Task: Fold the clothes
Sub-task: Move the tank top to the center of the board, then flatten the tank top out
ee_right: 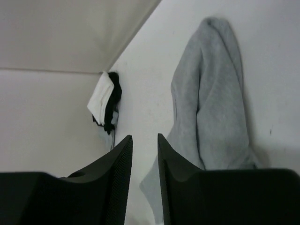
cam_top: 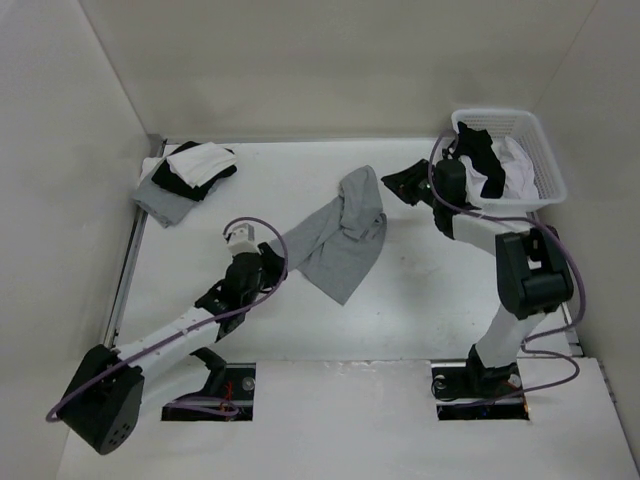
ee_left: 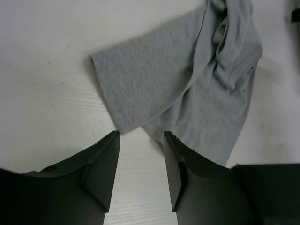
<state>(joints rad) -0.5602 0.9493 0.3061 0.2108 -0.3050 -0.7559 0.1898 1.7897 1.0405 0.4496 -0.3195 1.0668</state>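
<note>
A grey T-shirt [cam_top: 340, 240] lies bunched and twisted on the white table [cam_top: 400, 330], central but nearer the far edge. No fold is made yet; spreading it flat and all the folding remain. The cloth is soft, matte heather cotton, creased into long ridges. The left end effector [cam_top: 270, 260] hovers at its near-left hem, jaws apart, empty. The right end effector [cam_top: 400, 183] sits beside its far end, jaws parted, holding nothing.
</note>
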